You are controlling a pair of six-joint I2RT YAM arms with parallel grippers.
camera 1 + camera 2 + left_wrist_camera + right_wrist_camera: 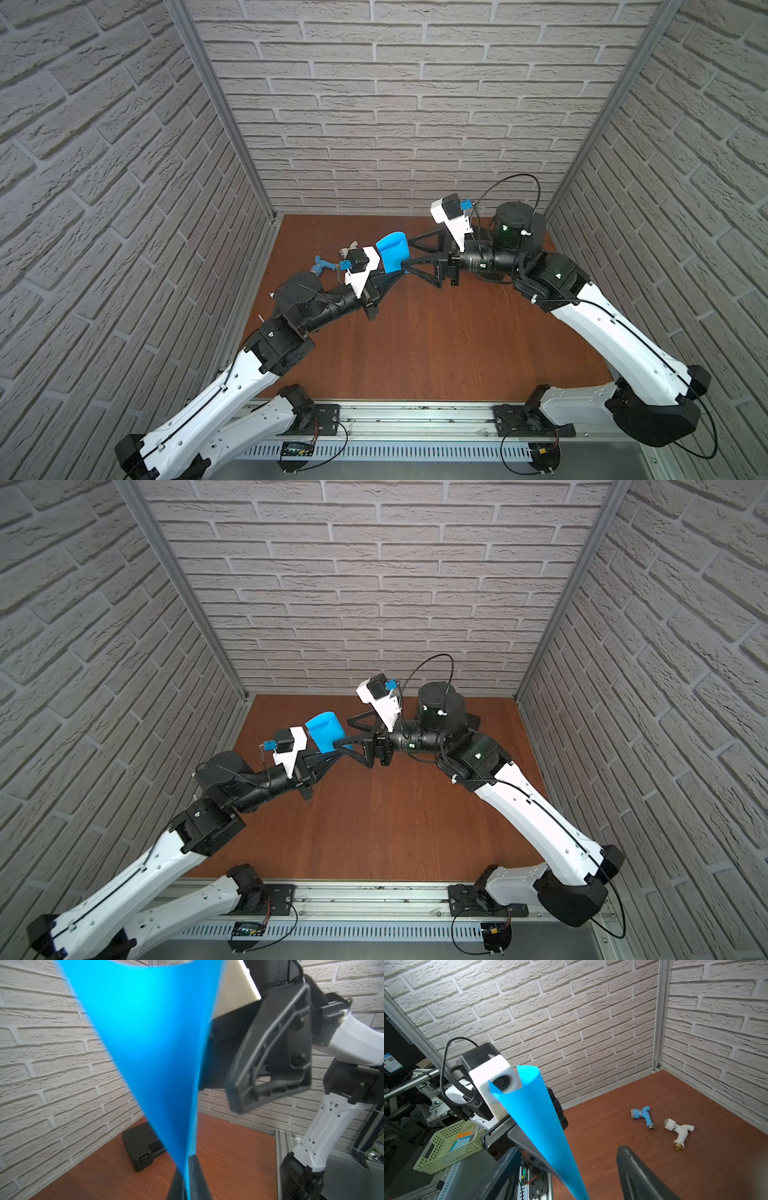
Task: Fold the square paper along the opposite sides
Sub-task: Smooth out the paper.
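The square paper [392, 253] [326, 733] is a bright blue sheet held up above the table, bent over into a loop with its edges brought together. My left gripper [398, 273] [332, 754] is shut on those joined edges, and the left wrist view shows the paper [149, 1043] pinched at the left gripper [188, 1160]. My right gripper [406, 253] [341, 732] faces it from the other side, open, with one finger on each side of the sheet. In the right wrist view the paper [537, 1118] runs between the spread fingers of the right gripper [566, 1153].
A blue tap [643, 1114] [322, 264] and a white tap [679, 1128] lie on the wooden table [415, 332] near the back left corner. A black case [141, 1147] lies by the back wall. A green basket [450, 1145] stands outside the cell.
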